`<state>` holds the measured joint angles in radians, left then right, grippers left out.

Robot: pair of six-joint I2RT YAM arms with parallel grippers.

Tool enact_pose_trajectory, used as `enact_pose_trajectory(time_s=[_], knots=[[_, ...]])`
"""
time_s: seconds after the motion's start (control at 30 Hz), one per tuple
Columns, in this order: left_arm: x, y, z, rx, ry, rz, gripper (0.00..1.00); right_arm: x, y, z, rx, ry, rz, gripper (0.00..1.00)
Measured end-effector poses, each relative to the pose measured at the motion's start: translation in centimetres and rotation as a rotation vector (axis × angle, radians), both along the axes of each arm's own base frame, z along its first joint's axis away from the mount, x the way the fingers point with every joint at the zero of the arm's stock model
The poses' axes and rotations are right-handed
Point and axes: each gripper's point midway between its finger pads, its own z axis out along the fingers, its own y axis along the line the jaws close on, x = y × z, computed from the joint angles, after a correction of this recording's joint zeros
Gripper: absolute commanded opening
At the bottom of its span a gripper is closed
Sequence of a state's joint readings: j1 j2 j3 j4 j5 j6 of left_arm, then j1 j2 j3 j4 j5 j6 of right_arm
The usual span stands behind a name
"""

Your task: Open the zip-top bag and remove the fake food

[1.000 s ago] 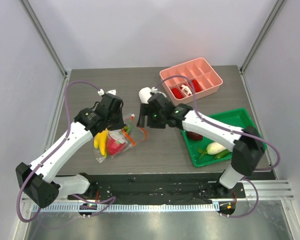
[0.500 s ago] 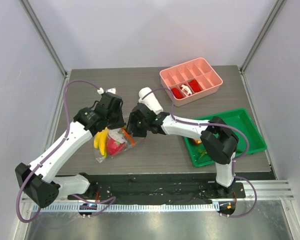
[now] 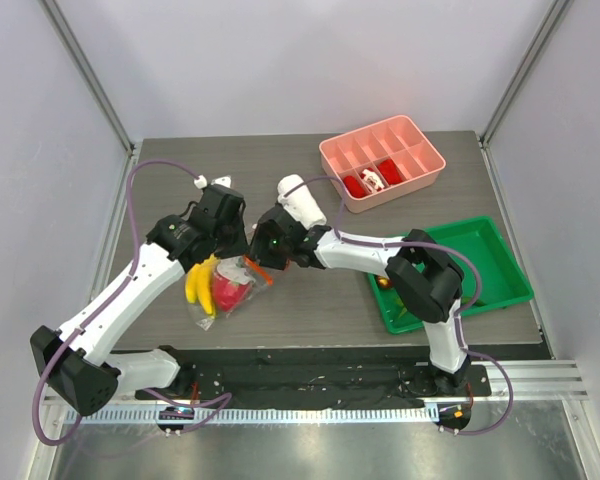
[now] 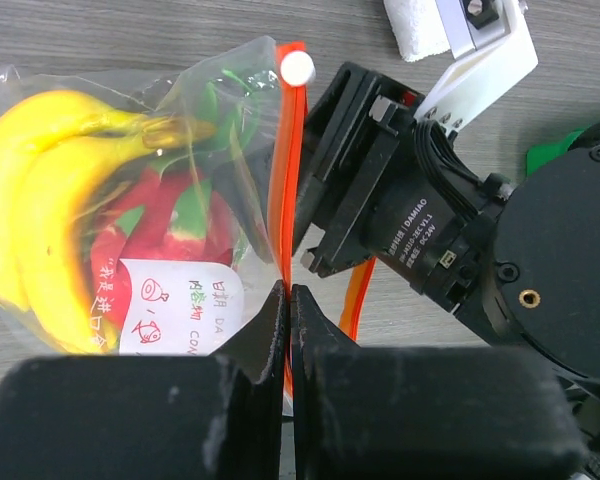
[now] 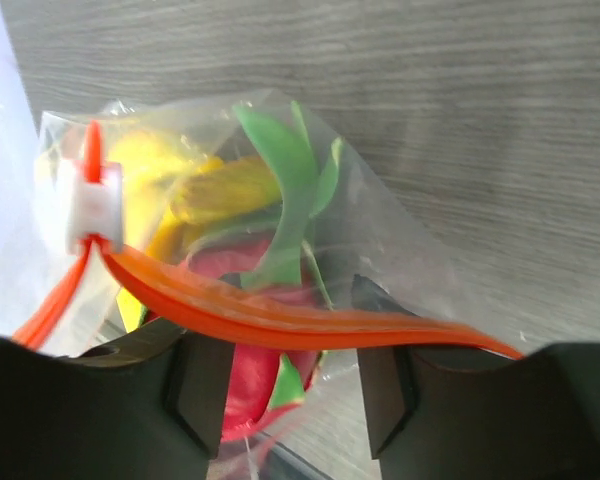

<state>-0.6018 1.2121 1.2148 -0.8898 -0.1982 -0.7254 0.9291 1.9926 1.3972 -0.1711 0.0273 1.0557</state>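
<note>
The clear zip-top bag (image 3: pixel 223 290) lies left of centre and holds two yellow bananas (image 3: pixel 198 283) and a pink-red dragon fruit (image 3: pixel 231 294). My left gripper (image 3: pixel 240 261) is shut on the bag's orange zip strip (image 4: pixel 284 210), with the jaws pinching it in the left wrist view (image 4: pixel 287 293). My right gripper (image 3: pixel 266 258) is open at the bag's mouth. In the right wrist view (image 5: pixel 285 385) its fingers (image 5: pixel 196 392) stand either side of the loose orange strip (image 5: pixel 280 325). Behind it show the dragon fruit (image 5: pixel 245 395), the bananas (image 5: pixel 195 190) and a white slider (image 5: pixel 90 205).
A rolled white towel (image 3: pixel 299 199) lies behind the right gripper. A pink divided tray (image 3: pixel 427 150) with red-and-white pieces stands at the back right. A green tray (image 3: pixel 492 240) sits at the right, its contents mostly hidden by the right arm.
My right arm has swung left from the table's middle to the bag's mouth. The bag and its food have shifted a little left. My left gripper keeps hold of the strip.
</note>
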Motion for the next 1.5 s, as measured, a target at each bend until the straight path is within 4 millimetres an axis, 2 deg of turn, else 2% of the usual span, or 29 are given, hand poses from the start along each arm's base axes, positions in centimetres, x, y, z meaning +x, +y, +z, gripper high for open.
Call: enact_pose_trajectory(time_s=[0.07, 0.13, 0.3, 0.33, 0.37, 0.43, 0.47, 0.5, 0.53, 0.57, 0.63, 0.87, 1.0, 1.27, 1.33, 1.5], knots=[[0.0, 0.0, 0.0, 0.000, 0.000, -0.001, 0.00, 0.3, 0.4, 0.3, 0.021, -0.011, -0.003, 0.64], [0.0, 0.0, 0.1, -0.001, -0.001, 0.000, 0.00, 0.6, 0.7, 0.6, 0.040, -0.023, -0.006, 0.65], [-0.1, 0.0, 0.2, -0.004, -0.006, -0.001, 0.00, 1.3, 1.4, 1.2, 0.074, -0.046, -0.011, 0.62], [-0.1, 0.1, 0.2, -0.004, -0.006, 0.000, 0.00, 1.6, 1.5, 1.0, 0.073, -0.046, -0.014, 0.58], [-0.1, 0.0, 0.2, -0.004, -0.006, 0.000, 0.00, 1.9, 1.7, 0.8, 0.072, -0.045, -0.014, 0.49], [-0.1, 0.0, 0.2, -0.004, -0.005, 0.000, 0.00, 2.1, 2.0, -0.1, 0.061, -0.041, -0.013, 0.45], [-0.1, 0.1, 0.2, -0.004, -0.005, -0.001, 0.00, 2.3, 2.0, -0.6, 0.051, -0.038, -0.012, 0.31], [-0.1, 0.1, 0.2, -0.004, -0.005, -0.001, 0.00, 2.3, 2.1, -1.0, 0.042, -0.035, -0.010, 0.24], [-0.1, 0.1, 0.2, -0.003, -0.005, 0.000, 0.00, 2.3, 2.1, -1.5, 0.032, -0.030, -0.008, 0.11], [-0.1, 0.1, 0.2, -0.003, -0.005, 0.000, 0.00, 2.3, 2.1, -1.8, 0.020, -0.031, 0.000, 0.06], [-0.2, 0.1, 0.2, -0.004, -0.004, 0.000, 0.00, 2.3, 2.0, -2.0, 0.005, -0.035, 0.016, 0.01], [-0.1, 0.6, 0.3, 0.007, -0.014, 0.019, 0.00, 1.5, 2.0, -1.3, -0.018, -0.054, 0.090, 0.01], [0.1, 1.0, 0.3, 0.025, -0.026, 0.039, 0.00, 0.5, 1.6, 1.1, -0.010, -0.071, 0.148, 0.01], [0.2, 1.2, 0.2, 0.033, -0.030, 0.046, 0.00, -0.6, 1.3, 10.0, 0.125, -0.178, 0.221, 0.01], [0.1, 1.2, 0.4, 0.030, -0.034, 0.046, 0.00, -0.8, 1.3, 10.8, 0.142, -0.186, 0.232, 0.01], [-0.1, 1.1, 0.5, 0.018, -0.035, 0.039, 0.00, -0.7, 1.2, 10.8, 0.136, -0.195, 0.248, 0.01]])
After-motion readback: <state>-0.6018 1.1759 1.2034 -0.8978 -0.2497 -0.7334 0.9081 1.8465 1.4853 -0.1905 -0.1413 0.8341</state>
